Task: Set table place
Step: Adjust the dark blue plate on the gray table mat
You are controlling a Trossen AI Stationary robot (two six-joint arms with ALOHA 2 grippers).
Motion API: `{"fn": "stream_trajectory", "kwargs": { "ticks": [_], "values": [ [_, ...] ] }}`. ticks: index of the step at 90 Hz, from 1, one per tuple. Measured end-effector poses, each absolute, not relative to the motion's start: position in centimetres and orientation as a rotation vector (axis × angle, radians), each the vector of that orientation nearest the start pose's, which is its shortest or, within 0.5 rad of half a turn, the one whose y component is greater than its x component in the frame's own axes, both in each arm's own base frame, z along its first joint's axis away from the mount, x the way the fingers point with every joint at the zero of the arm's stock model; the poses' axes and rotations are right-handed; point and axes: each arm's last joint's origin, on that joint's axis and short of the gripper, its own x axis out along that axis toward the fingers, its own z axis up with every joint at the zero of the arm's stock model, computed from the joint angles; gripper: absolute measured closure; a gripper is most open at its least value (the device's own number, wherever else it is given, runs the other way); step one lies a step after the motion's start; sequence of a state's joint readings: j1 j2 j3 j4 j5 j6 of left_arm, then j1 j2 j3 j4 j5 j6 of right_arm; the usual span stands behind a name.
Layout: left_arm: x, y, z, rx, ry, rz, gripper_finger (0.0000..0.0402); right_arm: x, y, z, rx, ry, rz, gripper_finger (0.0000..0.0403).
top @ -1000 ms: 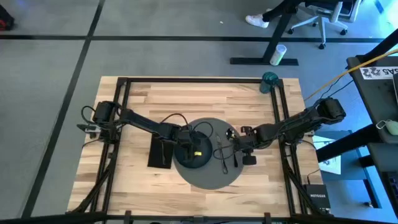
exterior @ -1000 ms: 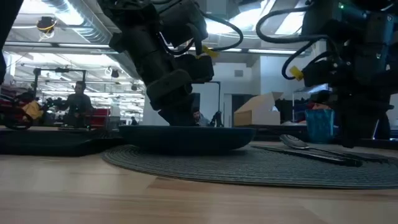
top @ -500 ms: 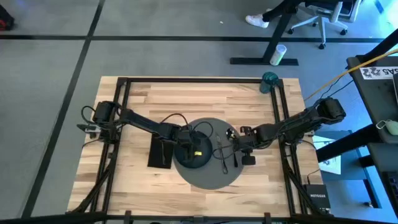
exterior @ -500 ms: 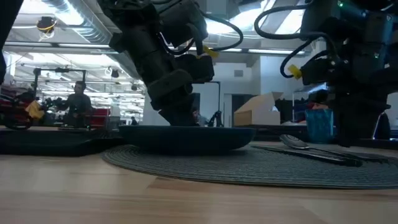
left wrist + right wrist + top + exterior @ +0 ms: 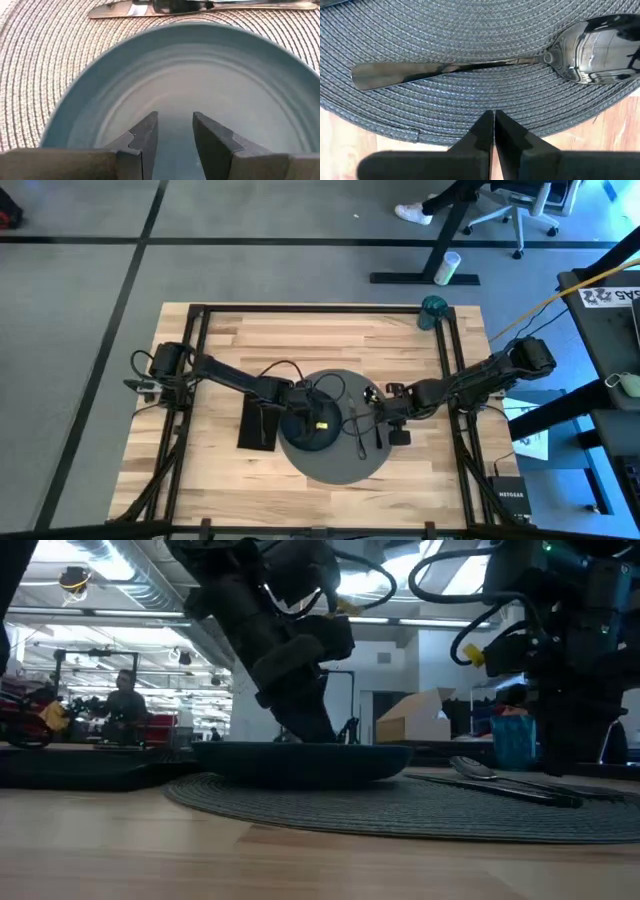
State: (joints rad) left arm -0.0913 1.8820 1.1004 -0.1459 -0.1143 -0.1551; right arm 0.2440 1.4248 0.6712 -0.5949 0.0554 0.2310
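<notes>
With plate (image 5: 312,426) centred on placemat (image 5: 340,465), napkin (image 5: 258,423) beside it and spoon (image 5: 470,65) on the mat, mostly set. Cup (image 5: 434,311) sits at tabletop (image 5: 300,340) far corner. Left gripper (image 5: 175,131) fingers apart over plate; right gripper (image 5: 494,131) fingers together near spoon.

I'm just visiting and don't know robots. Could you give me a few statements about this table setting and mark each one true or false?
1. The plate sits on the round placemat. True.
2. The left end effector is shut on the plate's rim. False: it is open above the plate's middle, holding nothing.
3. The spoon lies on the placemat. True.
4. The right end effector grips the spoon. False: it is shut, with the spoon lying free beyond it.
5. The teal cup stands on the plate. False: it stands at the table's far corner.
</notes>
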Motion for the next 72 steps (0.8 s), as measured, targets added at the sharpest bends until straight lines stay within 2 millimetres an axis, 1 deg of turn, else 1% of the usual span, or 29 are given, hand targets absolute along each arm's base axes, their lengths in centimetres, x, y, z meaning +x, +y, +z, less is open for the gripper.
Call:
{"fn": "stream_trajectory", "kwargs": {
  "ticks": [15,50,72],
  "values": [
    [37.41,-3.04,14.77,-0.051,0.913,0.095,0.0295,21.65,5.21,14.65,-0.009,1.341,0.001,0.0403],
    [37.74,-3.08,14.10,-0.053,0.909,0.091,0.0295,21.69,5.24,14.67,-0.003,1.339,0.008,0.0403],
    [38.02,-2.45,14.26,-0.068,0.882,0.086,0.0295,21.68,5.24,14.67,-0.003,1.339,0.008,0.0403]
  ]
}}
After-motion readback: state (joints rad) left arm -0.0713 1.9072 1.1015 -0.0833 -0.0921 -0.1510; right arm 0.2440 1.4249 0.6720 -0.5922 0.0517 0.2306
